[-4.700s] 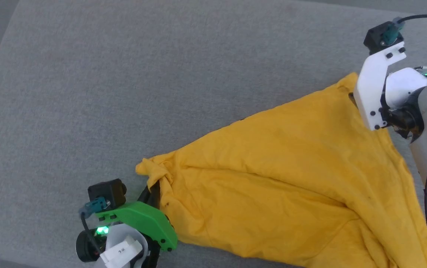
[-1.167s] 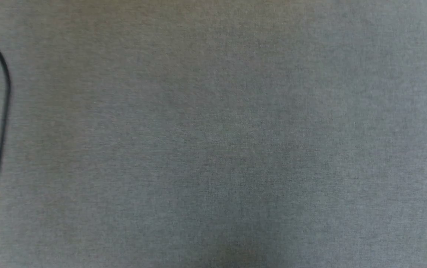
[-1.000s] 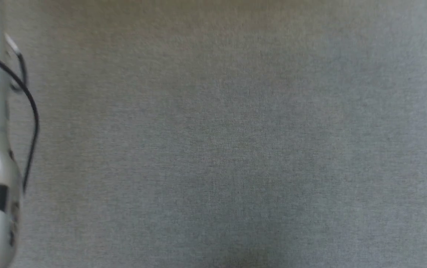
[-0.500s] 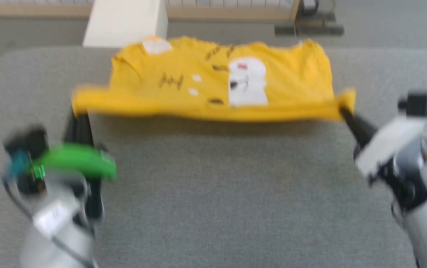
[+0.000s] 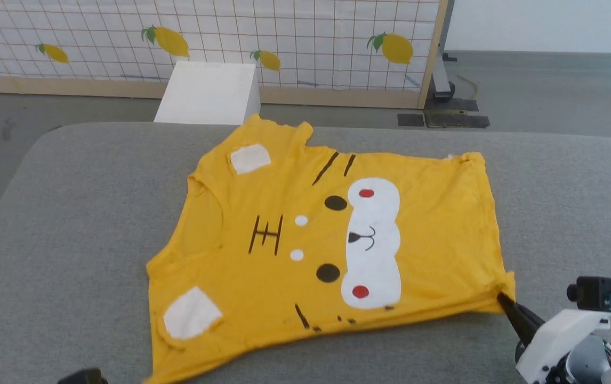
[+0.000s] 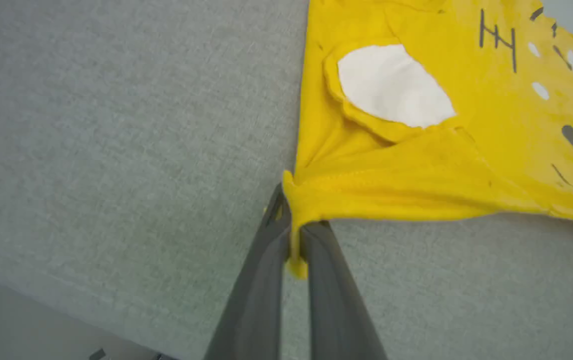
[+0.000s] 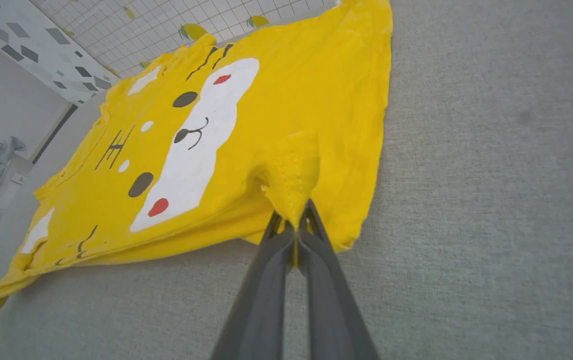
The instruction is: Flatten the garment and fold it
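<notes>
Lowered since half a second ago, when it hung taut and blurred between both claws, the shirt (image 5: 295, 240) lies spread print-up on the desk (image 5: 71, 213).
Left claw (image 6: 294, 232) is pinched tight on the shirt's corner at 7 o'clock in the head view, near a white patch, with a nub of yellow cloth poking out between its fingers. Right claw (image 5: 500, 297) is clamped the same way on the hem corner at 4 o'clock. The neck faces 9 o'clock, the hem 3 o'clock. The near edge is slightly rucked. A white box (image 5: 207, 93) stands beyond the desk at 11 o'clock.
</notes>
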{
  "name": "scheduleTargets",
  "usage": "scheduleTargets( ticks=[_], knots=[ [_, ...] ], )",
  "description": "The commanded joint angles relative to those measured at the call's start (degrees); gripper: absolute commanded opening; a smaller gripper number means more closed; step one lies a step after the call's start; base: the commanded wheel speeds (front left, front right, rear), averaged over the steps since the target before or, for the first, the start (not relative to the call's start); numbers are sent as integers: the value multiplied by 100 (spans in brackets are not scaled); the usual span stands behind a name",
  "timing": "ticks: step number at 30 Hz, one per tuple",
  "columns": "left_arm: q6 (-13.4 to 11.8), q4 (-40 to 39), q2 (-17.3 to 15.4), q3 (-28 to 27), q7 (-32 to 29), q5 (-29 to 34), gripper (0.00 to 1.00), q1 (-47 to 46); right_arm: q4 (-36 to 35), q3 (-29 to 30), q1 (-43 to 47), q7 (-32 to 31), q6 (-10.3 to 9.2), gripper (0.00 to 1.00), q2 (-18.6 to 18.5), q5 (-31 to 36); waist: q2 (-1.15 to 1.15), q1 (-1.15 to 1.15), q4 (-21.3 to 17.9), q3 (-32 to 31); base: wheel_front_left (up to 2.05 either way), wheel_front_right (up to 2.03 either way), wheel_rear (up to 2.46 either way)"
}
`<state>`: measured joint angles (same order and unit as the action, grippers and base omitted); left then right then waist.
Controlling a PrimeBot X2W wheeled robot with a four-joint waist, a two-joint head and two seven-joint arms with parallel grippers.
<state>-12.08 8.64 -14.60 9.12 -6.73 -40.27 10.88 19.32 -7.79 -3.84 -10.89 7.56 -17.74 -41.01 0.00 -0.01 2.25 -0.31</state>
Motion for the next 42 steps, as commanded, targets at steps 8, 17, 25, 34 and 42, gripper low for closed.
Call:
scheduleTargets(
  ticks=[8, 17, 25, 34, 42],
  knots=[
    [-409, -530, -205, 111, -1172, -364, 0, 815, -460, 126, 821, -989, -8, 0, -211, 323, 0, 1, 51, -57, 0, 0, 0],
    [-662, -1298, -305, -8, -1468, -512, 0, 1212, -1071, 465, 1371, -2145, -8, 0, -166, 404, 0, 1, 9, 3, 0, 0, 0],
    [-560, -2116, -487, -137, -1043, -158, 0, 473, -1595, 790, 1110, -2218, -8, 0, 39, 773, 0, 1, 11, 148, 0, 0, 0],
    [-228, -1802, -697, 165, -1213, 184, 0, -1260, -2005, 961, 493, -2721, -8, 0, 126, 1258, 0, 1, -49, 811, 0, 0, 0],
    [96, -935, -572, 415, -1130, 334, 0, -2599, -2128, 1004, -234, -3273, -8, 0, 217, 1604, 0, 1, -135, 1607, 0, 0, 0]
  ],
)
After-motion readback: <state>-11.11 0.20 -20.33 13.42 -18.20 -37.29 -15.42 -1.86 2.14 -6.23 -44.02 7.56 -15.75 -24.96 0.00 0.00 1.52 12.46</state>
